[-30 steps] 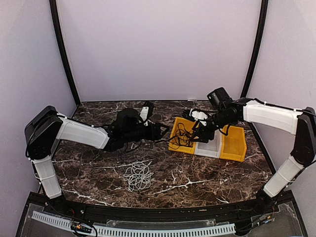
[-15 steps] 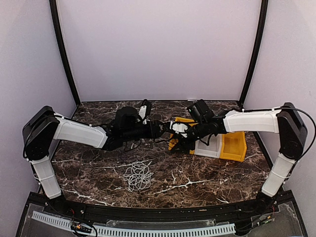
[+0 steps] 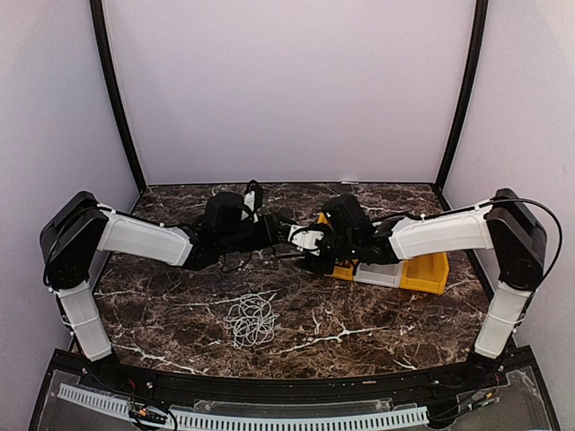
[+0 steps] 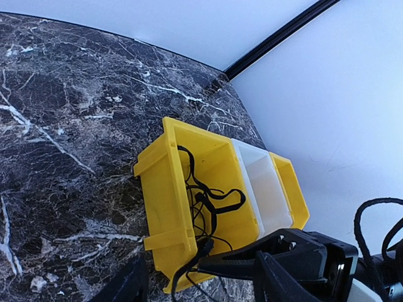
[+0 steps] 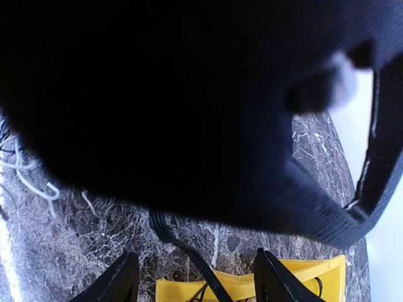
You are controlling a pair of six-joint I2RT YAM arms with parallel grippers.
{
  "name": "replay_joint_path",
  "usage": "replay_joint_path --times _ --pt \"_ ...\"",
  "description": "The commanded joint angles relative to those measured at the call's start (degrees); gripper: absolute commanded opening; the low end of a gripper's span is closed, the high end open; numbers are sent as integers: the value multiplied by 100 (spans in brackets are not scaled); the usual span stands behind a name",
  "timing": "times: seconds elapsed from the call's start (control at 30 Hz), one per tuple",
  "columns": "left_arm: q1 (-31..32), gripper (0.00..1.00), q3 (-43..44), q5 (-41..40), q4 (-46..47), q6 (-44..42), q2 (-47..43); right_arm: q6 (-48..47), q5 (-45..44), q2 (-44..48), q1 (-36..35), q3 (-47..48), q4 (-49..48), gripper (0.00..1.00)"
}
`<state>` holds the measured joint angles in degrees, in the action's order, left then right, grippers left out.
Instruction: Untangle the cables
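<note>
Cables (image 4: 211, 202) in yellow bin (image 4: 160, 179) | white coil (image 3: 252, 319) on table (image 3: 404, 325) | left claw (image 4: 198, 280) apart | right claw (image 5: 196, 267) apart

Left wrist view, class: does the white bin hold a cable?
No, the white bin shows bare inside; the black cable lies in the yellow bin beside it.

A pale grey-white cable (image 3: 252, 319) lies flat on the tabletop in a loose, squiggly, tangled coil, toward the middle of the near edge. A thin black cable (image 4: 211, 200) sits looped inside a yellow bin (image 4: 165, 189) toward the right edge, with one strand trailing over the bin's rim.
</note>
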<state>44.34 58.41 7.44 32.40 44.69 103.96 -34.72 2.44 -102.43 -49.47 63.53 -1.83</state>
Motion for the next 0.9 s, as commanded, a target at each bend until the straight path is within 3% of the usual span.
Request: replay_joint_path --times 0.0,0.23,0.33,0.53,0.67,0.73,0.87 --pt "55 59 -67 291 355 307 -193 29 -659 -221 -45 -135 -614 59" --pt "4 59 -121 393 536 511 -166 19 -593 -203 -45 -267 -739 11" --pt "-16 59 -134 417 609 581 -139 -12 -590 -95 -38 -396 -764 0" --pt "-125 59 -334 663 1184 996 -82 -232 -319 253 7 -596 -527 0" --pt "-192 55 -414 869 1674 1471 36 -651 8 447 -45 -766 -379 37" --pt "-224 54 -440 1014 1931 1732 124 -821 -186 393 -108 -785 -463 43" --pt "-249 53 -470 1188 2253 2056 271 -841 -665 83 -159 -519 -564 47"
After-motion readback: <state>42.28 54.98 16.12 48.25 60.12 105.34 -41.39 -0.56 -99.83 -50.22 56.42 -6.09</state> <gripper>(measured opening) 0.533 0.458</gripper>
